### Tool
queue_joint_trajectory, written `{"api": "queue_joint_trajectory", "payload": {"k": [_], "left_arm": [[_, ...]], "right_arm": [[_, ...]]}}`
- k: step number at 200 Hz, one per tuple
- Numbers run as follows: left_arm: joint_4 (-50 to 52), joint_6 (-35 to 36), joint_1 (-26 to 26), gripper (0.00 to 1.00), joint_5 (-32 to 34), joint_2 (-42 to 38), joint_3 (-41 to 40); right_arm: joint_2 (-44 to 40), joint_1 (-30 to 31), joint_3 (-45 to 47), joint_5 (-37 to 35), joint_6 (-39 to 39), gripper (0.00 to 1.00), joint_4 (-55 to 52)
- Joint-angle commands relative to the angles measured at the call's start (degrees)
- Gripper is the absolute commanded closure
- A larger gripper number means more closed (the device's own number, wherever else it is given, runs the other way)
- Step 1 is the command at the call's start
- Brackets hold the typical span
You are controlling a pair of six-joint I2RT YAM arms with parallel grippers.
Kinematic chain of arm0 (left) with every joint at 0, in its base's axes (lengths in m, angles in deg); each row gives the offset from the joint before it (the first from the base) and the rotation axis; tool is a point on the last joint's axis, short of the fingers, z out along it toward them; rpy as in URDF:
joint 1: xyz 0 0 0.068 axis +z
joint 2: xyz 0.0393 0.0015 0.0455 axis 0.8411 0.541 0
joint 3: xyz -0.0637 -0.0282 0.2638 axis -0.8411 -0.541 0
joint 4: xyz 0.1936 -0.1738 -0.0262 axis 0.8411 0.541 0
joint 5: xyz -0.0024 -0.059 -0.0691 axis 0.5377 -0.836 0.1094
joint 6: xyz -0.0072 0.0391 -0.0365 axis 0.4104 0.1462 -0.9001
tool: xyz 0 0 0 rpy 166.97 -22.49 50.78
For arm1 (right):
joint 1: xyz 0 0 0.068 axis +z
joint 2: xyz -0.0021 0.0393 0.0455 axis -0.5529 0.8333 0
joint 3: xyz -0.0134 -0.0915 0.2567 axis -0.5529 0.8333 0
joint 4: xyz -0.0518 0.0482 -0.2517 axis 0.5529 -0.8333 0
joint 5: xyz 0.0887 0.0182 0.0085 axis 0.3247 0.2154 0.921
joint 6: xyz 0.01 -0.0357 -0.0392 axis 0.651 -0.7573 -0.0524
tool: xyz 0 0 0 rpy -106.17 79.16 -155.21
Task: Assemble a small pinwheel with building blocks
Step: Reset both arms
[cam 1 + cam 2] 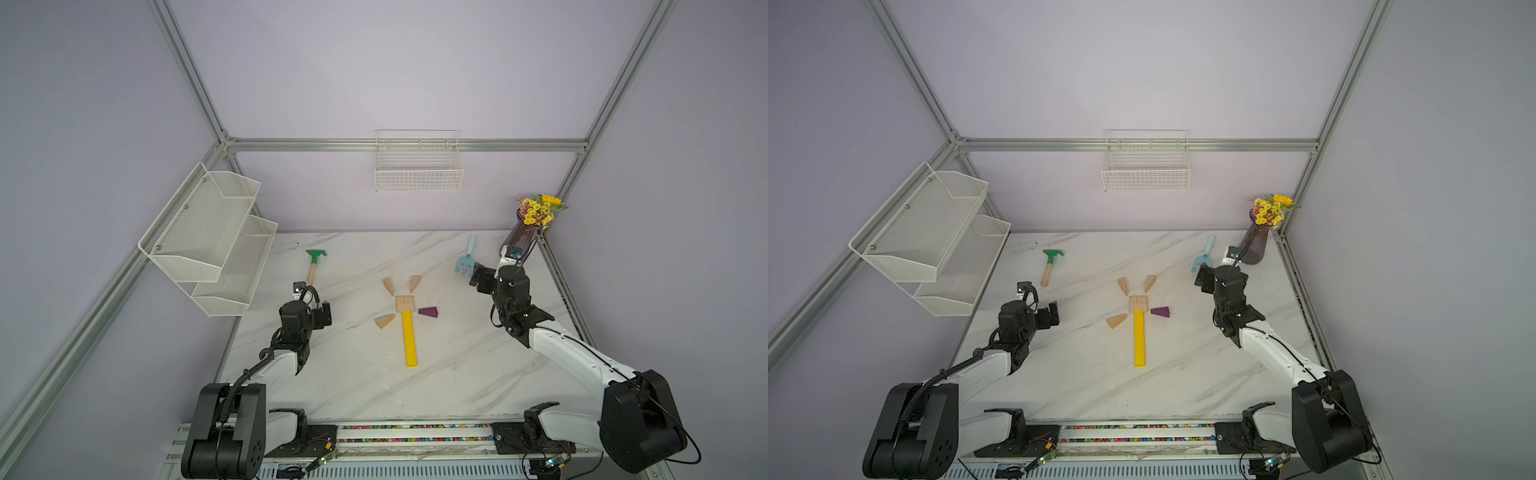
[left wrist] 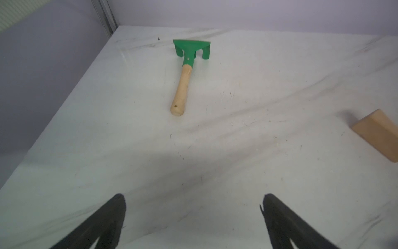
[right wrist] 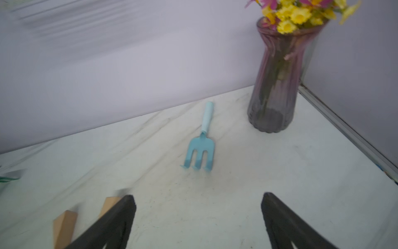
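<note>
The pinwheel lies flat mid-table in both top views: a pale wood square hub (image 1: 406, 304) (image 1: 1138, 304), a long yellow stick (image 1: 409, 338) running toward the near edge, two wood wedges (image 1: 388, 286) (image 1: 415, 283) beyond the hub, a third wood wedge (image 1: 385, 321) at its near left, and a purple wedge (image 1: 428, 311) at its right. My left gripper (image 1: 324, 313) (image 2: 192, 200) hovers left of the figure, open and empty. Off to the right, near the fork, my right gripper (image 1: 478, 280) (image 3: 197, 201) is open and empty too. Wood wedges (image 2: 379, 135) (image 3: 64, 226) show at the wrist views' edges.
A green rake with a wooden handle (image 1: 315, 262) lies at the back left. A light blue fork (image 1: 466, 259) lies at the back right, beside a purple glass vase of yellow flowers (image 1: 524, 232). A white mesh rack (image 1: 208, 237) hangs on the left wall, a wire basket (image 1: 418, 166) on the back wall.
</note>
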Motion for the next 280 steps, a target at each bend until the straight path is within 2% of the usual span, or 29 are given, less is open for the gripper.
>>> {"api": "queue_joint_trajectory", "payload": {"k": [1, 18, 30, 44, 58, 73, 94, 114, 140, 168, 183, 205, 208, 216, 226, 237, 247, 280], "left_arm": [[-13.01, 2.10, 1.14, 0.00, 1.07, 1.12, 0.07], [-17.48, 2.46, 2.14, 0.00, -0.49, 4.25, 0.82], [-20.36, 2.34, 2.56, 0.00, -1.36, 6.44, 1.44], [-24.00, 2.81, 2.58, 0.00, -1.23, 8.55, 1.14], [-30.13, 2.75, 2.75, 0.00, -1.08, 14.13, -0.23], [-36.63, 3.81, 2.94, 0.00, -2.33, 18.53, -0.61], [-27.89, 3.57, 2.95, 0.00, -3.14, 16.40, 1.91], [-31.18, 3.74, 2.98, 0.00, -3.00, 17.47, 1.12], [-31.23, 3.78, 2.93, 0.00, -3.00, 17.60, 1.24], [-31.23, 3.78, 2.93, 0.00, -3.00, 17.61, 1.12], [-31.24, 3.78, 2.97, 0.00, -3.00, 17.62, 1.13], [-31.21, 3.81, 2.99, 0.00, -3.00, 17.62, 1.20], [-31.23, 3.79, 2.94, 0.00, -3.08, 17.63, 1.25], [-31.19, 3.75, 2.93, 0.00, -3.08, 17.70, 1.23], [-31.10, 3.78, 2.93, 0.00, -3.09, 17.70, 1.32], [-30.98, 3.87, 2.93, 0.00, -3.00, 17.84, 1.38], [-30.97, 3.86, 2.93, 0.00, -3.09, 17.71, 1.37], [-31.08, 3.85, 2.96, 0.00, -3.09, 17.62, 1.27]], "right_arm": [[-0.13, -1.64, 6.42, -1.92, -8.59, 0.03, 16.72], [2.57, -2.58, 8.87, -0.76, -14.28, 0.03, 29.09], [5.49, -4.24, 10.20, 2.46, -14.63, 0.03, 35.93], [9.04, -5.41, 11.36, 3.13, -14.86, 0.03, 40.45], [12.82, -7.40, 14.74, 4.10, -15.29, 0.03, 49.93], [12.44, -8.62, 14.48, 6.55, -15.74, 0.03, 49.85], [10.53, -9.38, 16.24, 7.39, -16.83, 0.03, 50.80], [6.17, -10.47, 20.03, 9.99, -15.97, 0.03, 50.98], [4.73, -13.13, 21.98, 15.11, -15.51, 0.03, 52.58], [9.55, -14.18, 20.06, 17.88, -16.30, 0.03, 56.26], [13.32, -14.49, 17.37, 17.68, -19.46, 0.03, 56.64], [23.95, -19.95, 17.22, 22.44, -15.68, 0.03, 68.38], [23.68, -20.53, 16.92, 22.57, -14.34, 0.03, 68.17], [21.08, -21.69, 14.96, 23.05, -13.61, 0.02, 58.17], [23.35, -21.89, 16.23, 23.30, -13.40, 0.03, 65.38], [21.84, -21.88, 15.10, 23.27, -13.47, 0.03, 59.81], [22.80, -21.88, 15.68, 23.20, -13.44, 0.03, 63.07], [22.01, -21.88, 15.95, 22.88, -13.78, 0.03, 62.47]]}}
